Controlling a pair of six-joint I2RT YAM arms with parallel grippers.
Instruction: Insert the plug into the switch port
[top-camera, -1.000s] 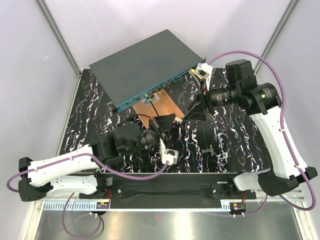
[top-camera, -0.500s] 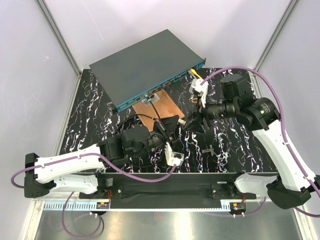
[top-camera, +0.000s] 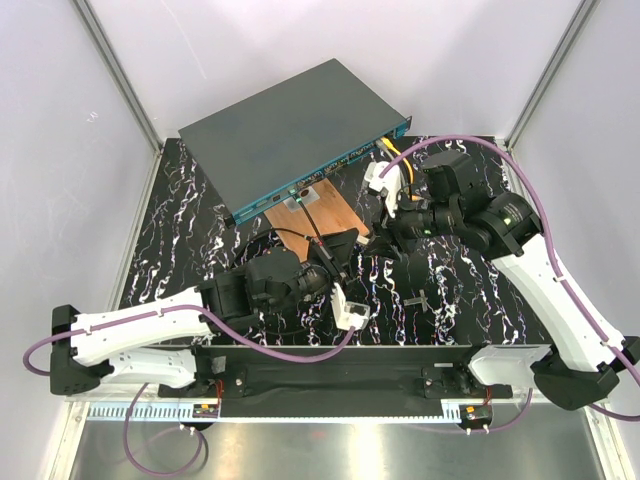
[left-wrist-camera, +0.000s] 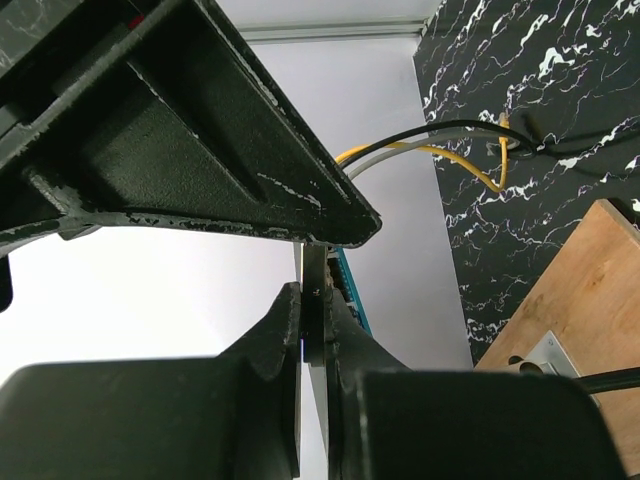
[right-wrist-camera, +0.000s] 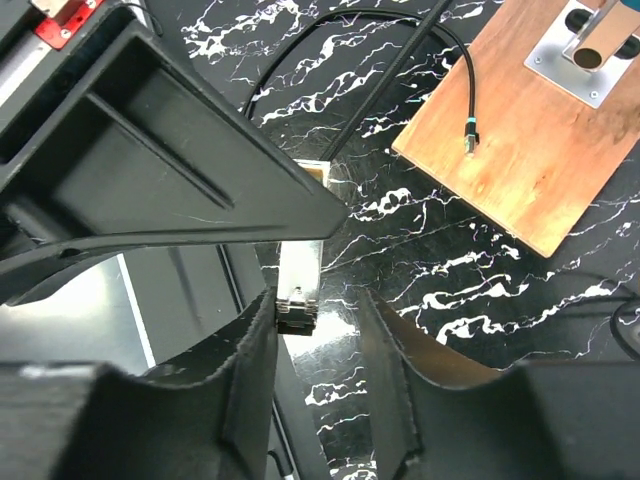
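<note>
The right arm (top-camera: 545, 275) still reaches in near the right front corner of the switch (top-camera: 290, 125). It sinks a little, and the right pincer (right-wrist-camera: 318, 315) still hangs over the middle of the bench (top-camera: 180, 230), just beside the left pincer (left-wrist-camera: 312, 300). Its fingers (right-wrist-camera: 255, 360) now stand on either side of the plug (right-wrist-camera: 298, 280), with a gap showing on one side. The purple cable (top-camera: 450, 139) on that arm now arches up close to the switch corner. The left arm (top-camera: 130, 330) turns a little at its base, carrying the left pincer slightly rightward.
</note>
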